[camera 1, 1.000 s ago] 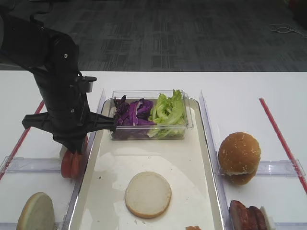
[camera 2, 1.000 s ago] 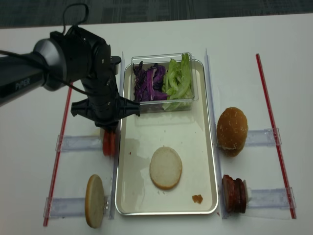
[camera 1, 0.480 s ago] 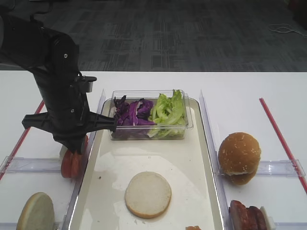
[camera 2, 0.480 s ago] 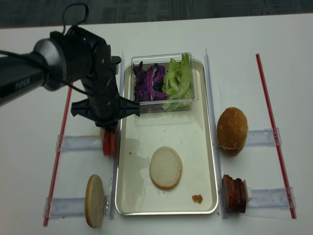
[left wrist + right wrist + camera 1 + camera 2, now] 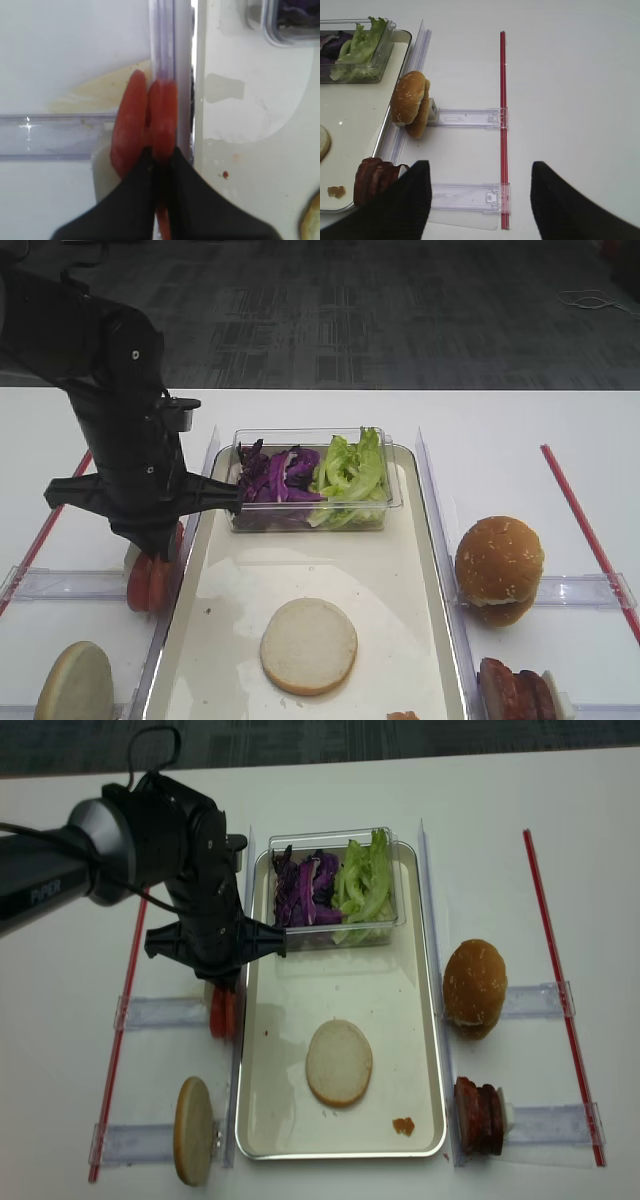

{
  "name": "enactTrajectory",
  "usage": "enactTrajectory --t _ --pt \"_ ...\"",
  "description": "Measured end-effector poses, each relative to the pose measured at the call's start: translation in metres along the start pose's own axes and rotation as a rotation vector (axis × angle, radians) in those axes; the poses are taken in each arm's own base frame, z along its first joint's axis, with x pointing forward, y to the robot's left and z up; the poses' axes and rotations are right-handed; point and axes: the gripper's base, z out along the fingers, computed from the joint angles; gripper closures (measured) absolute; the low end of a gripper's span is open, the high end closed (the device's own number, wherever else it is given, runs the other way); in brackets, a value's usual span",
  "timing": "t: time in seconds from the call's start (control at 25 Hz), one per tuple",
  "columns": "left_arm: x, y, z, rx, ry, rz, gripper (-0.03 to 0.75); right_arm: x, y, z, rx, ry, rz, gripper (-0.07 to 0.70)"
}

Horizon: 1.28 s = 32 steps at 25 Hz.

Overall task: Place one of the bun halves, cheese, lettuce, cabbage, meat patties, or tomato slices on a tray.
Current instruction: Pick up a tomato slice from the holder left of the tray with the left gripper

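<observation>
While the left claw stands directly above the tomato slices, its two fingers are pressed together on the right-hand slice, which they pinch by its lower edge as the left wrist view shows it. The slices stand upright on their edges, side by side and touching, in a clear plastic holder just outside the left rim of the tray. Their flat faces look to the left and to the right, so their long line runs along the side of the tray, and the claw grips across the thin thickness of one slice. I judge that the coming move depends on this: the tray lies to the right of the claw, just beside it, so the slice must go up out of the holder and then only a little way sideways over the rim. The left arm is clearly the nearer one.

On the tray there is already one bun half lying flat, and a clear box with purple cabbage and green lettuce sits at the far end. The right claw hangs with its fingers wide apart and holds nothing, beside the whole bun and the meat patties, well apart from the tomato.
</observation>
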Motion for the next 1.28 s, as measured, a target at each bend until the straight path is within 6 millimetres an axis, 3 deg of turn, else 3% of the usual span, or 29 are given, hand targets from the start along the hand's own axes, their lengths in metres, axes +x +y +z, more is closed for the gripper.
enactTrajectory --t 0.52,1.28 --pt "0.004 0.004 -0.021 0.01 -0.027 -0.004 0.698 0.0 0.0 0.0 0.0 0.0 0.0 0.179" --pt "0.02 0.014 -0.077 0.059 -0.137 -0.003 0.701 0.0 0.0 0.0 0.0 0.0 0.0 0.179"
